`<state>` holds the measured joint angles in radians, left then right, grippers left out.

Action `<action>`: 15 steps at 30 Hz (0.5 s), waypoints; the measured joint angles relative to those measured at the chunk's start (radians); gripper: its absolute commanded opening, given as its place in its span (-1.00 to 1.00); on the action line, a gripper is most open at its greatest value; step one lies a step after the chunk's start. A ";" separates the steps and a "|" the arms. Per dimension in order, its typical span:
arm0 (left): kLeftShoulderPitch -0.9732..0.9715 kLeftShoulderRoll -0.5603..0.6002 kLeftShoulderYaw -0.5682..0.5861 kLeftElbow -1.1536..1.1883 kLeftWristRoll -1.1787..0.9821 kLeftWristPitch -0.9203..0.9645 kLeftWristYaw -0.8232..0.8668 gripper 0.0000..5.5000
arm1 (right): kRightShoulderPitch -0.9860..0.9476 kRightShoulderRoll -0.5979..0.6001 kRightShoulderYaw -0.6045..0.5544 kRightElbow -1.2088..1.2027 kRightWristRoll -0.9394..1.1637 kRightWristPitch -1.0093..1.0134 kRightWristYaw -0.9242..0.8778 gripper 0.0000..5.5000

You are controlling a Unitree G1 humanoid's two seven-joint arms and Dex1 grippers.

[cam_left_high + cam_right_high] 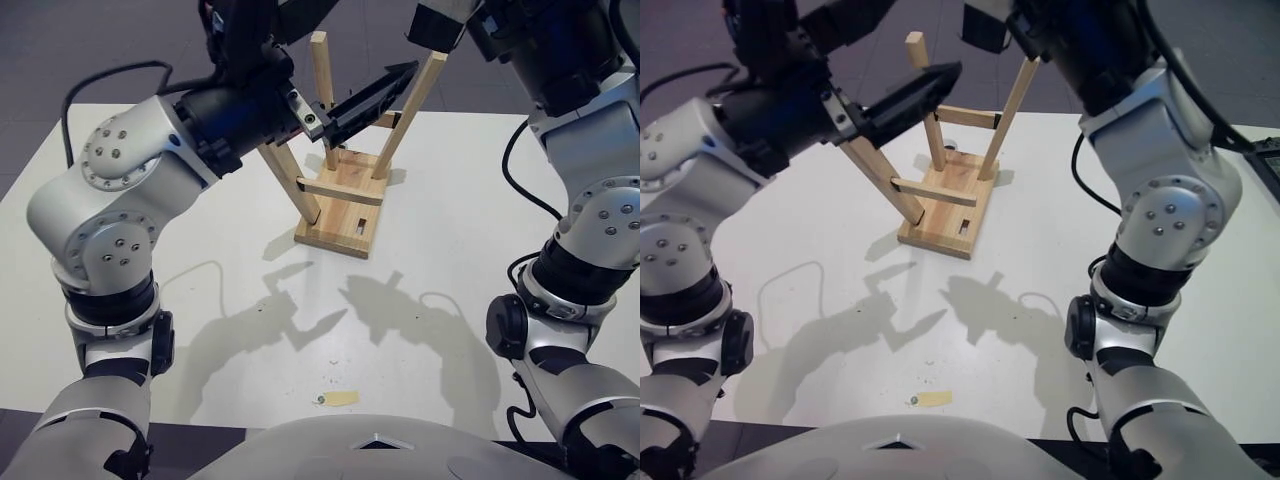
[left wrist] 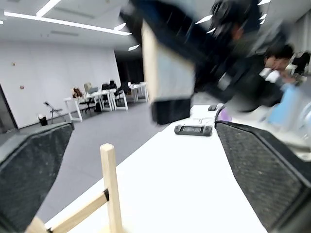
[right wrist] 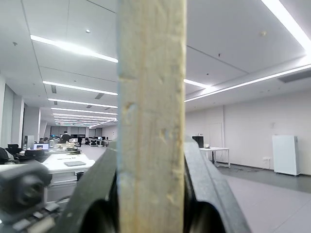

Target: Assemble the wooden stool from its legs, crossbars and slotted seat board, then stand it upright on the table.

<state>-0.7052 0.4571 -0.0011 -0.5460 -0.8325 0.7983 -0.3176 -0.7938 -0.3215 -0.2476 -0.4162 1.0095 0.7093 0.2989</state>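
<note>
My right fingers [image 3: 201, 184] are closed on the top end of one leg [image 1: 410, 115], with the wood sitting between them. My left fingers [image 2: 262, 170] stand wide apart and hold nothing. They point across toward my right, above the tops of the standing legs, well higher than the upper crossbar [image 1: 970, 117].

The stool [image 1: 340, 190] is upside down in the far middle of the tabletop [image 1: 200, 220], with its seat board [image 1: 330, 228] lying flat and the legs going upward. The held leg is the important one. It is loose in the air, not joined to the seat board. I think any push must go down along the leg's length and not straight down, otherwise the joint may jam. One slot [image 1: 358, 225] on the near side looks unfilled.
</note>
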 measured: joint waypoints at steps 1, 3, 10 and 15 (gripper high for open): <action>-0.001 -0.022 -0.017 0.005 0.011 -0.001 0.009 0.86 | -0.002 -0.003 0.000 0.001 0.006 0.000 -0.001 -0.63; -0.001 -0.060 -0.047 0.007 0.016 0.000 0.027 0.73 | -0.003 -0.007 0.002 0.001 0.009 0.000 -0.004 -0.63; 0.000 -0.182 -0.035 -0.003 -0.063 0.010 0.072 0.24 | -0.003 -0.008 0.044 0.001 0.004 -0.002 -0.003 -0.63; -0.007 -0.215 0.009 0.022 -0.135 0.032 0.108 -0.02 | -0.003 -0.018 0.053 0.006 -0.004 -0.003 -0.003 -0.63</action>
<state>-0.7122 0.2416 0.0083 -0.5243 -0.9677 0.8303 -0.2096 -0.7970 -0.3398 -0.1948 -0.4104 1.0058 0.7066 0.2956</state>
